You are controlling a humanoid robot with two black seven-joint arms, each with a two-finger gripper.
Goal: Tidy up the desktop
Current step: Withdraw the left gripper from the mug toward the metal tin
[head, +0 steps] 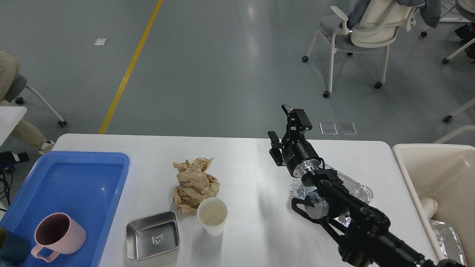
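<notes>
Just one camera here, up at the robot's head, looking forward and steeply down over the desktop from the near edge. Close enough that the table fills the lower half, with grey floor and a chair beyond. The right arm pokes in from bottom right.

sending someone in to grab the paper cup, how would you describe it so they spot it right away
Start at the white desktop and find the crumpled brown paper near its middle. Just in front of that, toward the near edge, stands the paper cup, upright and open-topped. It is the only round white thing there: the steel tray to its left is square and shiny, and the pink mug sits in the blue tray.
</notes>
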